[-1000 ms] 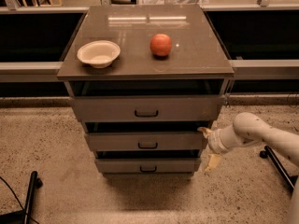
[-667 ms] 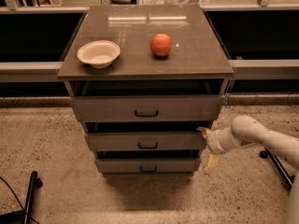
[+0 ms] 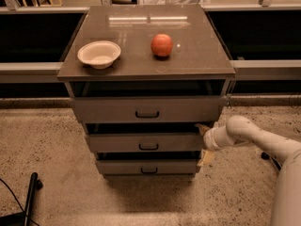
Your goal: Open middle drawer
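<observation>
The cabinet carries 3 grey drawers stacked one above another; the middle drawer sits between the top drawer (tallest and widest front) and the bottom drawer (shortest and narrowest front). Each front bears 1 small dark loop handle at its centre; the handle of the middle drawer is free, with nothing touching it. A dark gap shows above each of the 3 fronts.

The gripper is at the right end of the middle drawer front, touching or just beside its edge; it is released. The pale arm reaches in from the right, low over the speckled floor.

On the cabinet top, a cream bowl stands upright at the near left; a round red-orange fruit stands to its right, well apart from it.

Compared with 0.7 s ago: the gripper has moved a little down and sideways at the right end of the middle drawer; the 3 drawer fronts show no shift; the bowl and the fruit are unmoved.
</observation>
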{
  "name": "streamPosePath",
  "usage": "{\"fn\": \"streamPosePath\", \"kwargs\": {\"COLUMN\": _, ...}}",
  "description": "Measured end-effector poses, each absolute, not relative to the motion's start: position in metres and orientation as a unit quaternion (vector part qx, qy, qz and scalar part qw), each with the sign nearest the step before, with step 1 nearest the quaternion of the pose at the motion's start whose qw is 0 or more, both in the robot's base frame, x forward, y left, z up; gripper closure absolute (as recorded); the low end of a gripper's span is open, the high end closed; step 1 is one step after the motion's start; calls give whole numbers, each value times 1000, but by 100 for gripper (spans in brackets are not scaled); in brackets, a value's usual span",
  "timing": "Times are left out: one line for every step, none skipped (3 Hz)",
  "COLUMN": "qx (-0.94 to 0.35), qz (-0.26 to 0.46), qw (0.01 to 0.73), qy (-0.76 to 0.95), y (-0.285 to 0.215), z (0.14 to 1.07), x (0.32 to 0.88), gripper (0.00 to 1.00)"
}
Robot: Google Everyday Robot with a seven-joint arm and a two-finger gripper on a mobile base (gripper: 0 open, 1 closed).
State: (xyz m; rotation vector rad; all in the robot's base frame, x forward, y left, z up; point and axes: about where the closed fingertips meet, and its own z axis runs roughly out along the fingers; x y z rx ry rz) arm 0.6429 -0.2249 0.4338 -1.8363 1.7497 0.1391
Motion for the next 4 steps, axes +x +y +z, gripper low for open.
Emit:
{"fn": "streamPosePath", "kwargs": {"qx": -674, "qz": 61, "qw": 303, "qy": 671, "y": -229, "z": 420, "x": 654, "gripper": 18}}
{"fn": "streamPosePath", "kwargs": {"qx": -666, "qz": 62, "qw": 305, "qy": 678, "y": -228, "z": 416, "x": 660, "gripper": 40}}
{"fn": "streamPosePath", "kwargs": {"qx": -666, "qz": 62, "qw": 305, "qy": 678, "y": -228, "z": 415, "x": 660, "gripper": 48}}
{"fn": "streamPosePath", "kwargs": {"qx": -671, "qz": 62, "qw": 300, "qy": 675, "y": -223, "z": 421, "x": 654, "gripper": 48}}
